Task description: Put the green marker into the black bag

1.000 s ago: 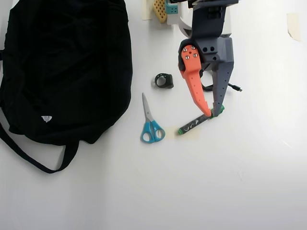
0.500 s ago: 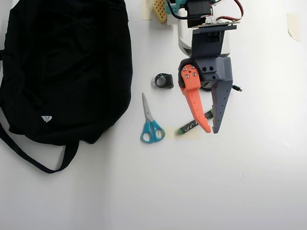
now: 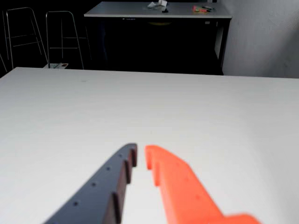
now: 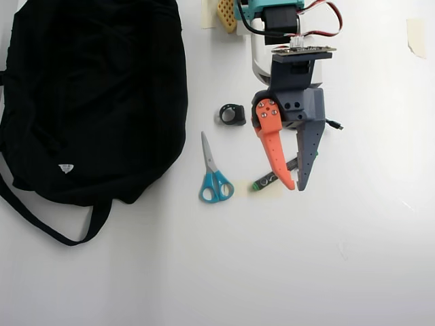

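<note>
The green marker (image 4: 268, 179) lies slantwise on the white table in the overhead view, its green end to the lower left. My gripper (image 4: 295, 188) hangs over its upper part, the orange finger (image 4: 275, 153) and the grey finger (image 4: 306, 153) covering it there. The jaws stand a narrow gap apart. In the wrist view the gripper (image 3: 140, 151) has nothing between its fingers, only bare table ahead, and the marker is out of sight. The black bag (image 4: 95, 95) fills the left of the table, its strap (image 4: 54, 227) trailing toward the bottom.
Blue-handled scissors (image 4: 214, 176) lie between the bag and the marker. A small black ring-shaped object sits above them. A thin cable plug (image 4: 333, 124) pokes out right of the gripper. The arm's base (image 4: 285, 27) stands at the top edge.
The gripper has slid down the overhead picture from the marker's upper end, and its fingertips have parted slightly. The marker has stayed where it was.
</note>
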{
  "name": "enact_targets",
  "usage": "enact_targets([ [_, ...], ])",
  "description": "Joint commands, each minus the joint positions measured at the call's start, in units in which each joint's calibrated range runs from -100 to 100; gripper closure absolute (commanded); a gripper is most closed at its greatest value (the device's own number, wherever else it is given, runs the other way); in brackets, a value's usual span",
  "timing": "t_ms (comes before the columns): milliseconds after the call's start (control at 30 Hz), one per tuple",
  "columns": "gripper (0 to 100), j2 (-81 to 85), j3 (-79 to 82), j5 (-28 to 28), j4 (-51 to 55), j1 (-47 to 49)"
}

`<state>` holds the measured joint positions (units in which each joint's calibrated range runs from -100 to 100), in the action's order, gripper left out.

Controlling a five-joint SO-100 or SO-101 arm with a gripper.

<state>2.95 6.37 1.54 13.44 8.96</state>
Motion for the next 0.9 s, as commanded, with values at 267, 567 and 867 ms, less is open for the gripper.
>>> enact_targets([
  [267,98,2.03,-3.94,0.09,13.69,0.76],
  [567,98,2.11,-8.97,-0.33,36.35,1.13],
  [867,98,2.11,-13.83,-0.28,56.33,1.13],
])
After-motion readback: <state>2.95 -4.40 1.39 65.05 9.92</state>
